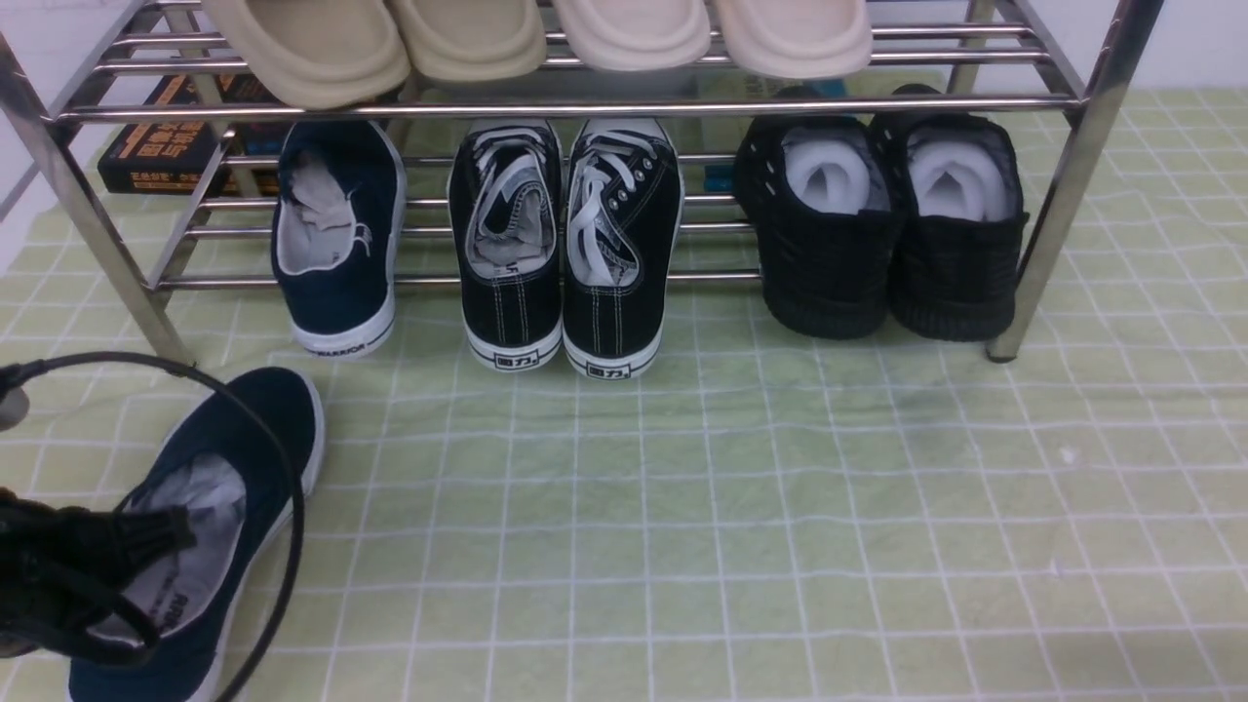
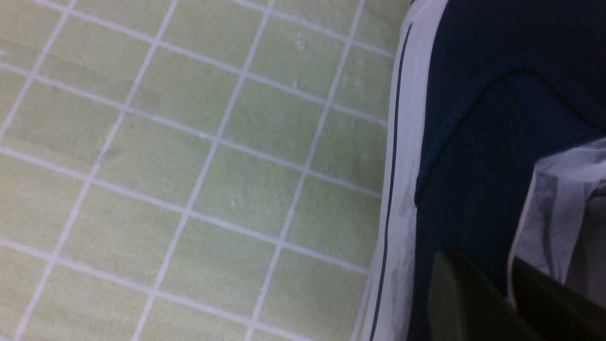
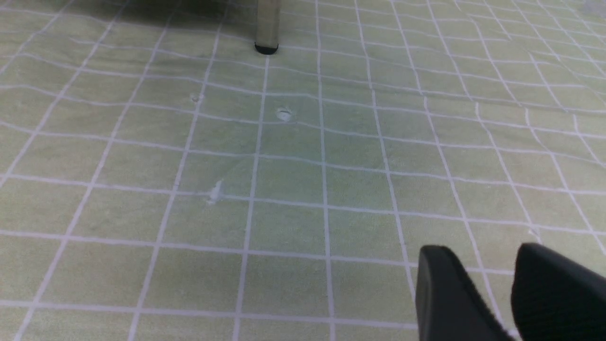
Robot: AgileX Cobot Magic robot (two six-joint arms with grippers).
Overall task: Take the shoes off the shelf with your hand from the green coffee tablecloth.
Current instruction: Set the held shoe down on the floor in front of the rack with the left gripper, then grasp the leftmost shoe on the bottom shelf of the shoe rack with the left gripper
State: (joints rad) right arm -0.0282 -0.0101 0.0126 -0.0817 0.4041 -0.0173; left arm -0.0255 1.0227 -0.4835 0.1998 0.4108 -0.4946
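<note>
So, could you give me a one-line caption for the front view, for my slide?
Left gripper grips one navy slip-on over the green tablecloth; the other slip-on leans on the chrome shelf.

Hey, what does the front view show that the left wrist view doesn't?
Only the front view shows the shelf, with the other navy shoe, the black lace-up sneakers and the black knit shoes on its lower tier, and beige slippers on top. Only the left wrist view shows the thin dark stripe along the white sole. Both show the navy shoe off the shelf, the left gripper at its collar, and the green tablecloth.
</note>
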